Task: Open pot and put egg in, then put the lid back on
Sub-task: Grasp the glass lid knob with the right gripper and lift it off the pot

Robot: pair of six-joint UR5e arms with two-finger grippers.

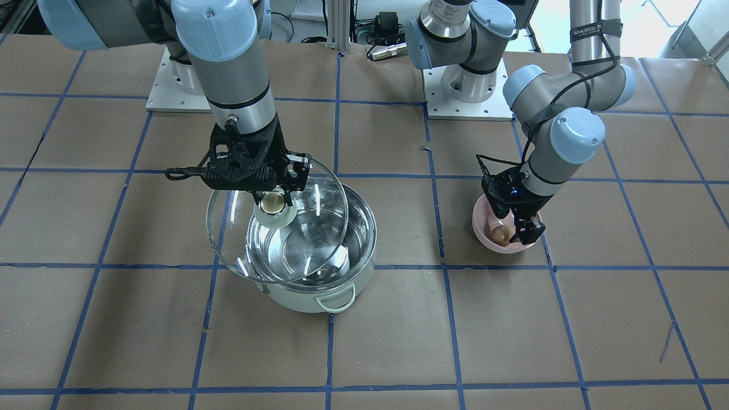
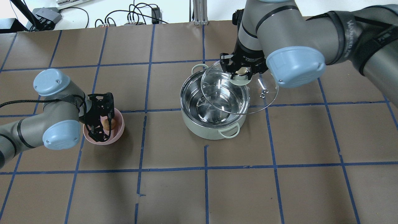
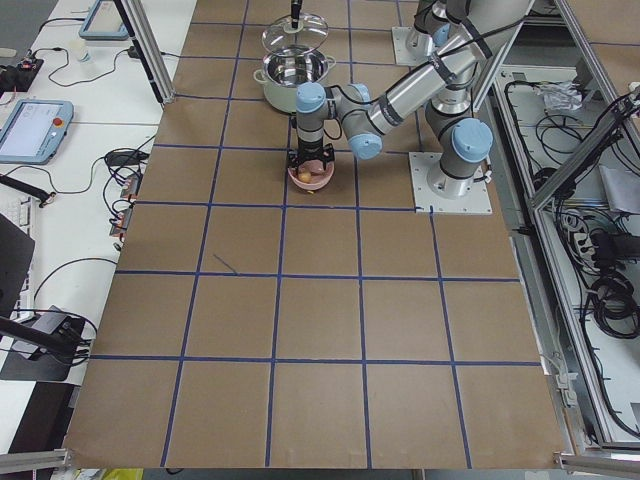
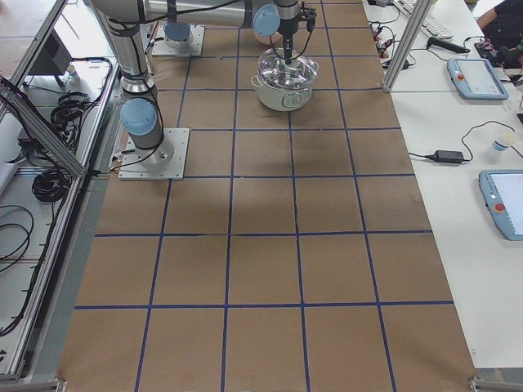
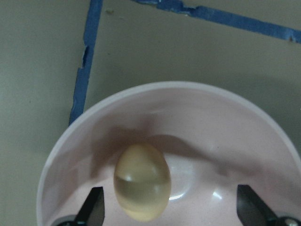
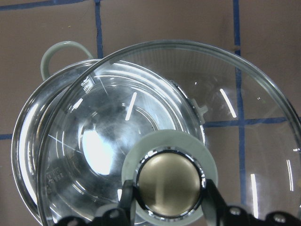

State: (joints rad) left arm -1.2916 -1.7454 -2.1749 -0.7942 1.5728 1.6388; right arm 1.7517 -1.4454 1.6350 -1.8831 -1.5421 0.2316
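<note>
The mint-green pot (image 1: 319, 287) stands open, its steel inside empty; it also shows in the overhead view (image 2: 202, 132). My right gripper (image 1: 273, 200) is shut on the gold knob (image 6: 170, 184) of the glass lid (image 2: 230, 96). It holds the lid tilted above the pot and offset to the pot's far right in the overhead view. The brown egg (image 5: 142, 188) lies in a pink bowl (image 5: 211, 122). My left gripper (image 2: 104, 124) is down inside that bowl and open. Its fingers (image 5: 94, 209) stand on both sides of the egg (image 2: 110, 124), not closed on it.
The table is brown paper with a blue tape grid (image 1: 444, 267). The pink bowl (image 1: 483, 228) sits about one grid square from the pot. Both arm bases (image 1: 467, 91) stand at the robot's edge. Cables and boxes (image 2: 133, 15) lie beyond the far edge.
</note>
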